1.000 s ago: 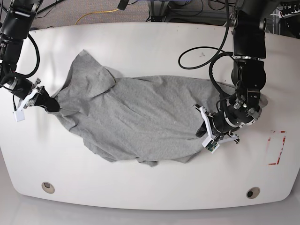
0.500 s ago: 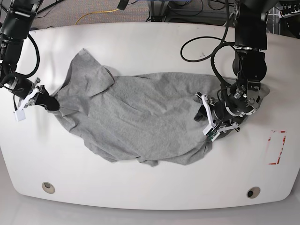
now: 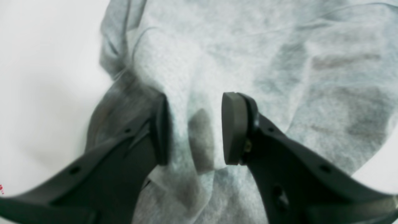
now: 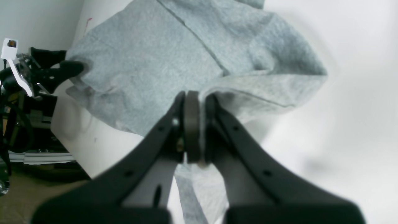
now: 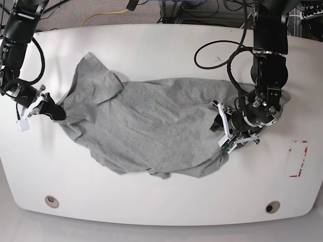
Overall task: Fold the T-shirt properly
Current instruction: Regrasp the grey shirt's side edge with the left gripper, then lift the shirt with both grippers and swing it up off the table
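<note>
The shirt (image 5: 146, 126) lay rumpled, plain side up, across the table (image 5: 166, 45). The right claw (image 4: 195, 124) was clenched on its edge; the left claw (image 3: 192, 130) stood released above the cloth — gripping nothing.

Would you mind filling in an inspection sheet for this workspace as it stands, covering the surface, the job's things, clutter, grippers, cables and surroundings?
Surface: white table with rounded corners, two round inserts near the front edge, red marking at one end.
Job's things: grey T-shirt spread crumpled across the middle, unfolded; no lettering visible.
Clutter: nothing seen.
Grippers: right gripper shut on the T-shirt's edge; left gripper open, jaws apart over the fabric, gripping nothing.
Cables: black cable loops hang from the left arm above the table; another loops by the right arm.
Surroundings: yellow cable on the floor behind the table; equipment beyond, unclear.
</note>
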Available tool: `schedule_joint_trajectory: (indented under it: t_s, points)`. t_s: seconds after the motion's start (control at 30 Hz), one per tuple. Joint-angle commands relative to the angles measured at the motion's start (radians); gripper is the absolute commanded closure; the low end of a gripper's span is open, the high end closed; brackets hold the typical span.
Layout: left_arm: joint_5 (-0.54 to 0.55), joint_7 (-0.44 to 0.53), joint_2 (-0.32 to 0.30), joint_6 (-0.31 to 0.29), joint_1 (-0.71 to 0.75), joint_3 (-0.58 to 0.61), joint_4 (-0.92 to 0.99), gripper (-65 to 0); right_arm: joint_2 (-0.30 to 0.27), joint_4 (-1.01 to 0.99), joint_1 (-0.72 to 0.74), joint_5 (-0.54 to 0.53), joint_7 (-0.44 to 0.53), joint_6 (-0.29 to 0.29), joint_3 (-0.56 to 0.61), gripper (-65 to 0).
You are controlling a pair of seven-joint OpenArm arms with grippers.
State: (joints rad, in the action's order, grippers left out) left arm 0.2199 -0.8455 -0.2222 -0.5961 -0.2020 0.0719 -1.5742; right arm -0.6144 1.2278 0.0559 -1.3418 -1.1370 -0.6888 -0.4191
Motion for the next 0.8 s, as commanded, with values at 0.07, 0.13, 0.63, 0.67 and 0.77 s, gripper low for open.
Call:
schedule_joint_trajectory:
  t_s: [0.07,0.13,0.63,0.67,0.77]
  points:
    - [0.009,0.018,-0.004,-0.002,-0.023,-0.007,-0.018,-11.4,-0.029,0.016,0.019,-0.031,0.018,-0.009,-0.01,0.0]
    - [0.009,0.018,0.0,-0.017,-0.024,-0.005,-0.018,0.0,-0.029,0.016,0.019,-0.031,0.018,-0.009,-0.01,0.0]
    - [0.008,-0.01,0.031,-0.102,0.016,-0.077,-0.231,0.0,-0.029,0.014,0.029,-0.029,0.018,-0.009,-0.008,0.0]
    - [0.008,-0.025,0.031,-0.102,0.019,-0.09,-0.246,0.0,-0.029,0.014,0.029,-0.029,0.018,-0.009,-0.008,0.0]
    - [0.009,-0.074,0.028,-0.102,0.003,-0.122,-0.285,0.0,-0.029,0.014,0.031,-0.029,0.018,-0.009,-0.008,0.0]
